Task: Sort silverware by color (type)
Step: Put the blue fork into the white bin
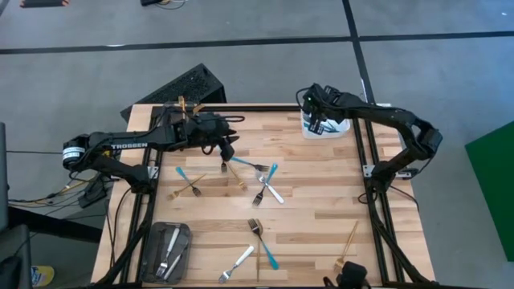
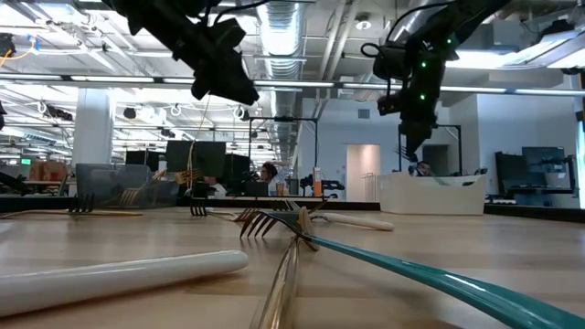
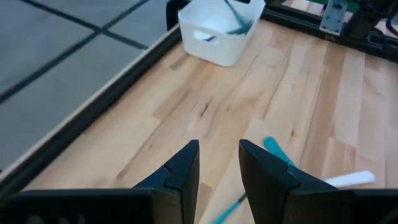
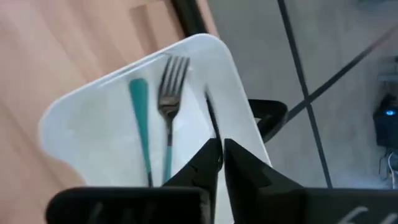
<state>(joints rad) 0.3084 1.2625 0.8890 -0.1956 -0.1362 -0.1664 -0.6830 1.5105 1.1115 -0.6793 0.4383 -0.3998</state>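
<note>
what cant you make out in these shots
- White bin: the high view hides its contents under the right gripper; only the right wrist view shows a blue-handled fork inside.
- Dark tray: its silver pieces are too small to name in the high view.
- Gold utensil: too small to name in the high view.

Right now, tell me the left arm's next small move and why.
Probably a short descent onto the blue-handled fork lying just beyond it. The left gripper hangs above the table with its fingers apart and nothing between them, and a teal handle shows just past its tips. Blue-handled pieces already lie in the white bin, where the right gripper hovers with fingers nearly together.
</note>
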